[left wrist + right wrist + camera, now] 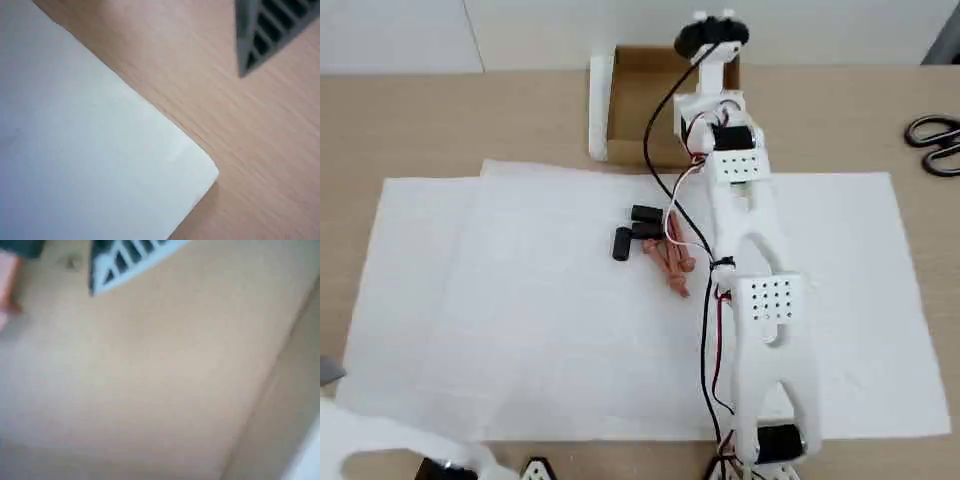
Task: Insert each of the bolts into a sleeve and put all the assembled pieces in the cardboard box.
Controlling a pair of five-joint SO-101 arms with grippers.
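Three black sleeves (642, 228) lie on the white sheet (520, 320) near its middle, with a small heap of copper-pink bolts (670, 266) touching them on the near side. The cardboard box (640, 105) stands open at the table's far edge. My right arm stretches across the sheet, its gripper (712, 40) above the box's far right corner. In the right wrist view a ribbed part of that gripper (125, 260) hangs over the brown box floor (165, 380), close to a pink bolt (7, 282) with something dark at its end; whether it is held is unclear. My left gripper (270, 30) hovers over the sheet's corner (200, 172).
Black scissors (935, 143) lie on the wooden table (420, 120) at the far right. A white flap (600, 105) runs along the box's left side. The left arm's base (380, 440) sits at the near left corner.
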